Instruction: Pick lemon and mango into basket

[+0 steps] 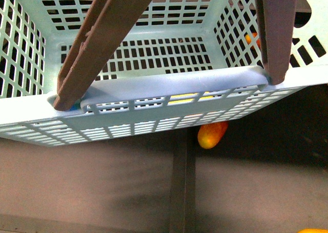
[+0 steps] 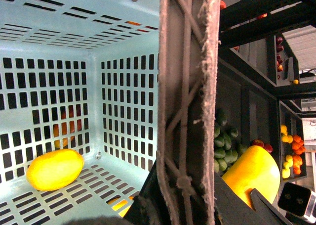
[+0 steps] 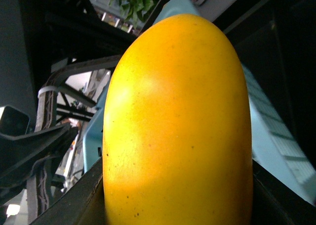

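Right pincer (image 3: 175, 211): clamped around the mango (image 3: 177, 121), which fills its view. Left pincer (image 2: 187, 201): closed on the handle (image 2: 185, 86), holding the basket (image 1: 169, 84) up above the counter (image 1: 102, 182). The mango sits outside the wall, just beside that handle.

Plan: I carry it over the rim, clear of both handles, lower it near the floor, then let go. A yellow-orange fruit (image 2: 54, 169) lies inside; kind unclear. Farther off, other fruit lies on the counter.

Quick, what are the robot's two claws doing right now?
Left claw: closed on the basket handle.
Right claw: closed, holding a yellow fruit.
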Controlling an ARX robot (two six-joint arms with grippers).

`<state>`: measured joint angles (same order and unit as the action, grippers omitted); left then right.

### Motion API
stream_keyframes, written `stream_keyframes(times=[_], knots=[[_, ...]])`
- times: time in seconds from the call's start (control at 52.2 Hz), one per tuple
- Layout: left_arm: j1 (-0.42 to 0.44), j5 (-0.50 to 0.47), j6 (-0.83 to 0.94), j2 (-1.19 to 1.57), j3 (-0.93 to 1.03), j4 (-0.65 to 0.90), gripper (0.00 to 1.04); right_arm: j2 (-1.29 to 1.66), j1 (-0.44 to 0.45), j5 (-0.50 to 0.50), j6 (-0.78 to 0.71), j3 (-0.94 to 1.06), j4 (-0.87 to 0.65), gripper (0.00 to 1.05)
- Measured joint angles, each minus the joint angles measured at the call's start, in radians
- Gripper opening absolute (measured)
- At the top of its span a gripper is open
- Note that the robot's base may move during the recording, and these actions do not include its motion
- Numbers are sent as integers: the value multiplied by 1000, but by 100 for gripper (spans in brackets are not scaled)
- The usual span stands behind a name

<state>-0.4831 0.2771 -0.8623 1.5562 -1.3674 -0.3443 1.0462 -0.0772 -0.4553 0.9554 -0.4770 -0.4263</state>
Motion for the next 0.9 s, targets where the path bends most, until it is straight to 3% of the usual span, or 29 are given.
stream_keyframes(times=[0.23, 0.403, 0.479, 0.709, 0.825, 0.901], knots=[[0, 1, 0, 0, 0, 0, 6, 119, -177, 105, -72, -117, 6, 57], [0, 0, 0, 0, 0, 0, 6, 241, -257, 175, -124, -201, 7, 57], [0, 0, 0, 0, 0, 0, 6, 264, -278, 205, -143, -211, 23, 68], [0, 0, 0, 0, 0, 0, 6, 254, -284, 228, -163, -214, 39, 97], [0, 0, 0, 3, 1, 0, 5, 176, -225, 220, -189, -210, 79, 96], [0, -6, 2, 3, 1, 0, 5, 80, -138, 233, -257, -184, 125, 96]])
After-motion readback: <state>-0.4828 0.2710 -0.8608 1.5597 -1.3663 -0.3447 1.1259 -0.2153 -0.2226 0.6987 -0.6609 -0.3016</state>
